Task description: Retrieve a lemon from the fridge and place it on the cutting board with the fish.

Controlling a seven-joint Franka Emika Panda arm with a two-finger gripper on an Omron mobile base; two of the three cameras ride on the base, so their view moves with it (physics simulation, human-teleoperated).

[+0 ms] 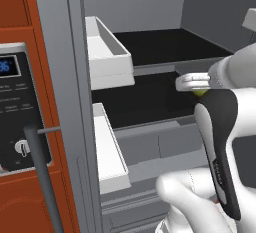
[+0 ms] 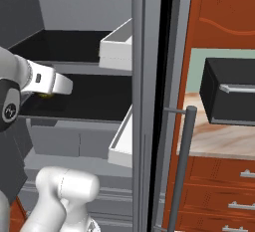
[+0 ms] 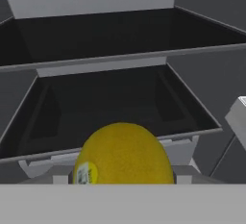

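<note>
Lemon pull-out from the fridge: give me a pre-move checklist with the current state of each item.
1. Lemon sits at the tool, between its fingers in the hand view: ok.
2. Firm grip on the lemon: cannot tell; the contact points are hidden.
3. Fridge doors open, way out clear: ok.
4. Tool at the front edge of the black shelf, not deep inside: ok.
5. White door bins stand off to the sides of the arm: ok.
6. Cutting board and fish located: cannot tell.
</note>
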